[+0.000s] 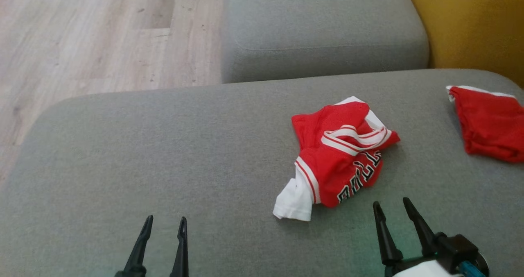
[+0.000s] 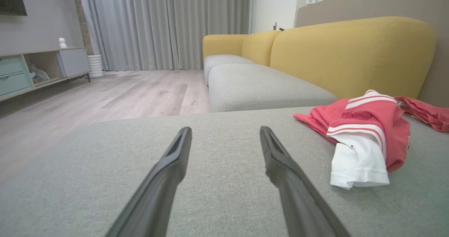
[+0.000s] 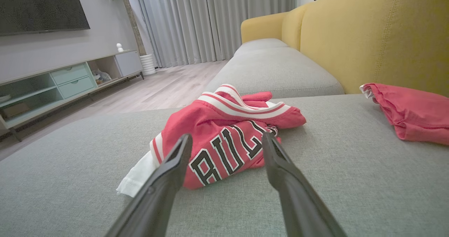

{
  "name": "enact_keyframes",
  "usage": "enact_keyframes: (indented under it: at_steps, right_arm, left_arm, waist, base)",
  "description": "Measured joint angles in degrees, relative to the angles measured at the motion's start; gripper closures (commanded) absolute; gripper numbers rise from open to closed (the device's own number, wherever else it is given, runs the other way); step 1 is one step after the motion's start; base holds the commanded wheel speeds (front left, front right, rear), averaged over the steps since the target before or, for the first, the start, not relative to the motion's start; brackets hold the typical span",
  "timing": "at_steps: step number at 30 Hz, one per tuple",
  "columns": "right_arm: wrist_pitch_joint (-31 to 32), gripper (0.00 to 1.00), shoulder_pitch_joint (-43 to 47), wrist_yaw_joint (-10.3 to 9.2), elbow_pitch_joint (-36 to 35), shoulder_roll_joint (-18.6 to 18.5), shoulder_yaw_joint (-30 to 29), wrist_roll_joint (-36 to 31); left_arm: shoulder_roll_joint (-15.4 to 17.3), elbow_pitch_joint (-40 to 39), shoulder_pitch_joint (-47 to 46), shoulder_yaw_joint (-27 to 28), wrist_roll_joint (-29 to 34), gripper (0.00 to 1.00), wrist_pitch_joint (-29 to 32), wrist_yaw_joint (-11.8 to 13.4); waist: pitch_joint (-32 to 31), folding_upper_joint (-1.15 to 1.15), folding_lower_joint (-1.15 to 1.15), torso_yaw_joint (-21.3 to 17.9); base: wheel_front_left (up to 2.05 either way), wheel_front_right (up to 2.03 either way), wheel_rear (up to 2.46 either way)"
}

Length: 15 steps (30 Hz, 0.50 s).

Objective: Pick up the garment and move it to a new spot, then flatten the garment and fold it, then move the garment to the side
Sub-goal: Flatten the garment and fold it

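The garment (image 1: 339, 158), a red jersey with white-striped trim and black lettering, was found crumpled in a heap on the grey seat cushion (image 1: 163, 146), right of its middle, with white cloth trailing from its near left corner; the right gripper (image 1: 391, 203) was held just short of the heap's near edge, jaws spread wide, nothing grasped; the left gripper (image 1: 166, 218) was likewise released and empty, well apart to the left; the pickup was judged not yet begun, and a raised fold or the striped hem would be better pinched than the flat lettering, so that the cushion was not dug into; a second red cloth (image 1: 491, 125), near the cushion's right end, should be left alone; beyond, a cabinet (image 3: 70, 79) was seen, its open shelf holding things too blurred to be named; a white planter (image 3: 147, 63) held a plant's trunk.
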Motion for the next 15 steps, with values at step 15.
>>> enact_keyframes:
  at_steps: [15]
  right_arm:
    - [0.0,0.0,-8.16,0.0,-2.71,-1.89,4.13,-0.01]
  left_arm:
    - [0.02,9.55,-26.35,-9.47,3.36,0.0,-0.02,-6.38]
  waist:
    - [11.29,0.0,0.03,-8.23]
  base:
    - [0.0,0.0,0.0]
